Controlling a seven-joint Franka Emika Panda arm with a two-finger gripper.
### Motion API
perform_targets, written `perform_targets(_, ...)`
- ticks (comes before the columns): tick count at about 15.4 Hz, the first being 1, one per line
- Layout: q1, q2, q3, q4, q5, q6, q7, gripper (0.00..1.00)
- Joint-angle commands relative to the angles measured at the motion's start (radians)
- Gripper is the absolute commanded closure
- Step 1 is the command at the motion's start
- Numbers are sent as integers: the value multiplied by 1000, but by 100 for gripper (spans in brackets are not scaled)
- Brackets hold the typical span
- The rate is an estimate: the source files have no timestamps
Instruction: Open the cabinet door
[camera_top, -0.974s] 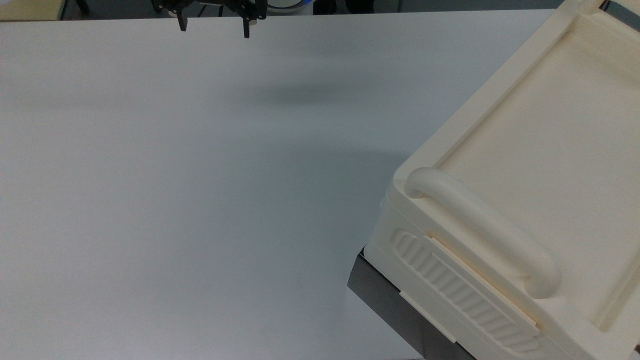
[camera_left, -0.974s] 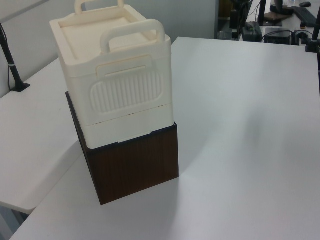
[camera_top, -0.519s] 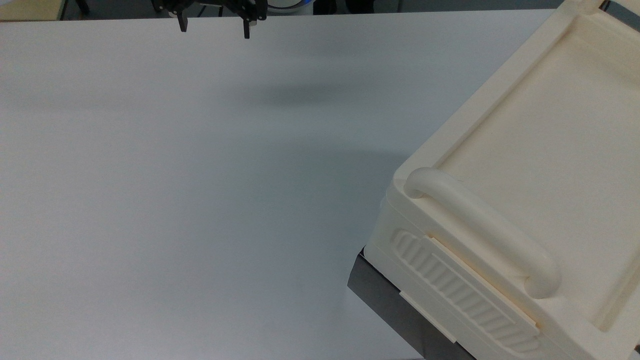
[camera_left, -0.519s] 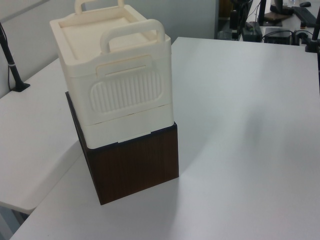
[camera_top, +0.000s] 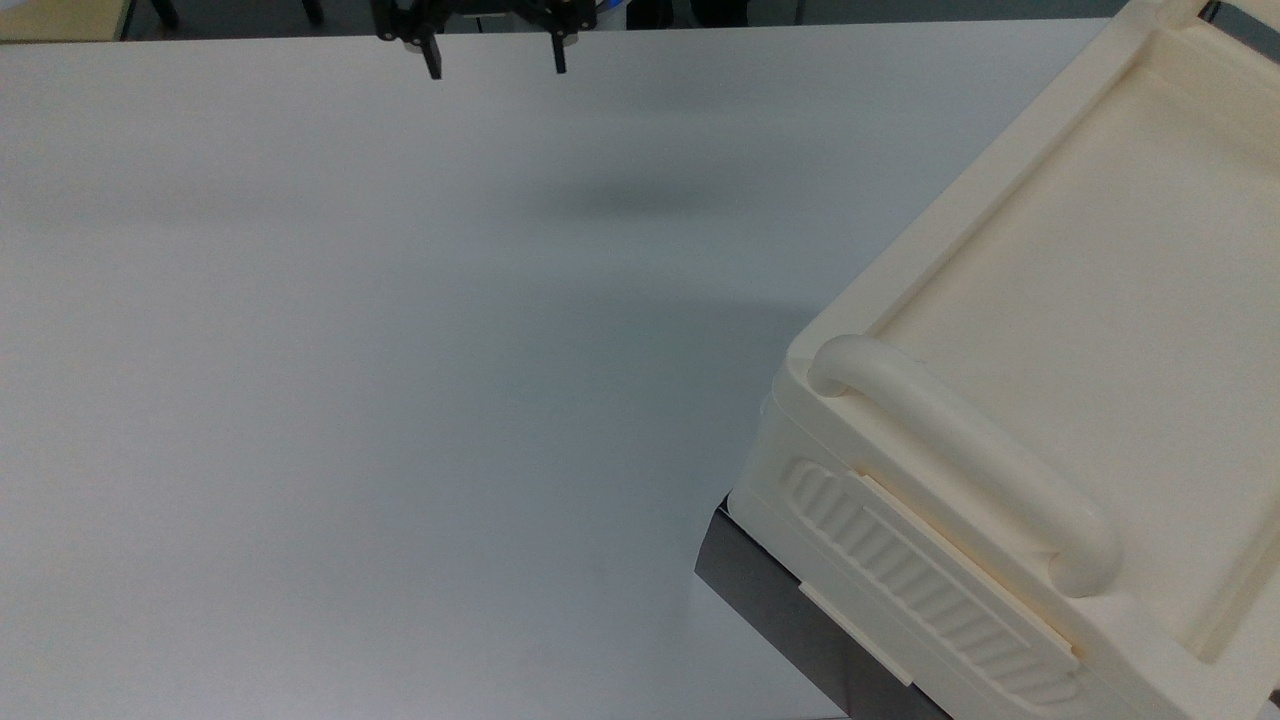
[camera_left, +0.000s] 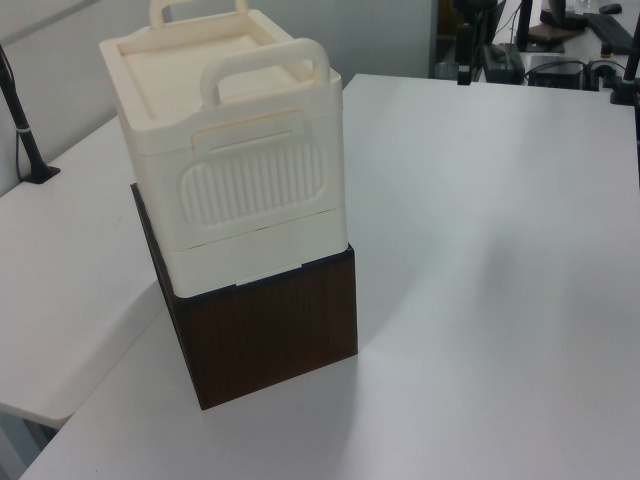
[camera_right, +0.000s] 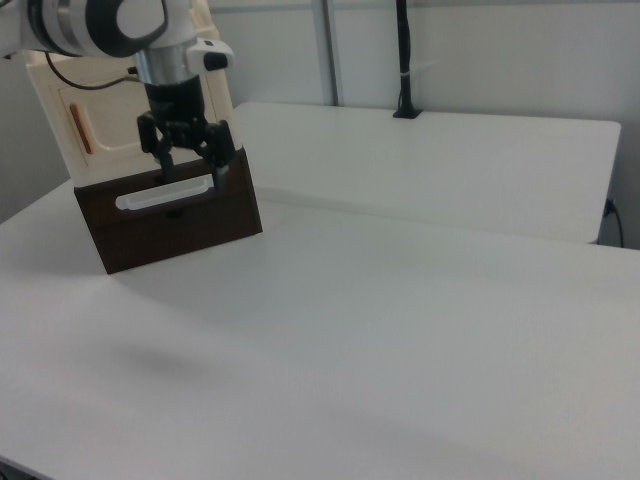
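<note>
On the table (camera_top: 300, 350), 1 cabinet door (camera_right: 100, 125), jaws apart.

A cream plastic cabinet (camera_left: 225, 170) is sitting on a dark wood-grain box (camera_left: 265, 325) at the left of the frame, its ribbed side panel (camera_left: 252, 188) facing the camera and two tubular handles (camera_left: 262, 68) arching over its top. The white table (camera_left: 490, 280) is filling the right and lower frame, with dark equipment (camera_left: 500, 55) lying beyond its far edge at the upper right

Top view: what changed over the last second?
The black two-finger gripper shifted toward the top view's right along the far edge of the white table, fingers open, holding nothing. The cream plastic cabinet on its dark wooden box stayed put.
</note>
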Motion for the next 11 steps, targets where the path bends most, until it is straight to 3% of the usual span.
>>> perform_targets(1,63,-5,6,25,35,22,-76,0)
perform_targets(11,328,33,6,53,31,270,-150,0)
